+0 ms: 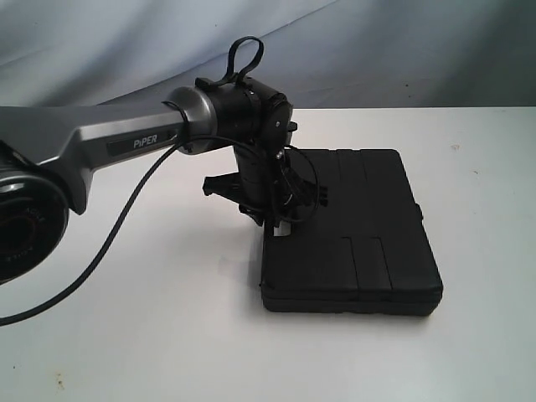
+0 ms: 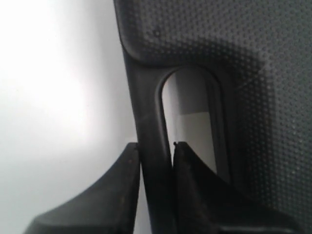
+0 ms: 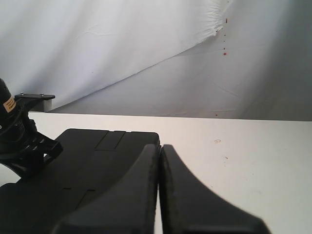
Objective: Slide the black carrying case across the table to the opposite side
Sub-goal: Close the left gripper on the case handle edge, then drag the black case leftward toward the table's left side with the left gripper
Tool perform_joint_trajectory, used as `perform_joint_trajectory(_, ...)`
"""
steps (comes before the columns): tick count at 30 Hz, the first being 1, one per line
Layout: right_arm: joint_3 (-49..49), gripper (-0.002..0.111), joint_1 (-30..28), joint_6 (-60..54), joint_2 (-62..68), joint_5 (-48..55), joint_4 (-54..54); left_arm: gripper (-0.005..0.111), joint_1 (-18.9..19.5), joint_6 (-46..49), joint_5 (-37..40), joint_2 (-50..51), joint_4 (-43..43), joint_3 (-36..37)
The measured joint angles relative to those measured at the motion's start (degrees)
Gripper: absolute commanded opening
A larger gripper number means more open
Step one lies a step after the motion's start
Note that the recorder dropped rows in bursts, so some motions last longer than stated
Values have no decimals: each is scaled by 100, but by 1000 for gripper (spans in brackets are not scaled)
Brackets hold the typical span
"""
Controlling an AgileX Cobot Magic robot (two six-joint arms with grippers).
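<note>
The flat black plastic case (image 1: 368,226) lies on the big white table (image 1: 151,318). It sits right of the middle, nearer the far edge. A black and grey arm (image 1: 126,142) reaches in from the left side. Its left claw (image 2: 156,146) points down at the case's left edge. The two fingers pinch the case's thin handle bar (image 2: 152,112) tight. The right claw (image 3: 159,146) is up high, away from the case, fingers pressed together with nothing between them.
</note>
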Motion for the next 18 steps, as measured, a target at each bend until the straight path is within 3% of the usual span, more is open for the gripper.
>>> perform_joint_trajectory(18, 0, 0, 0, 0, 0, 0, 0, 0, 238, 171, 20, 0, -311, 0)
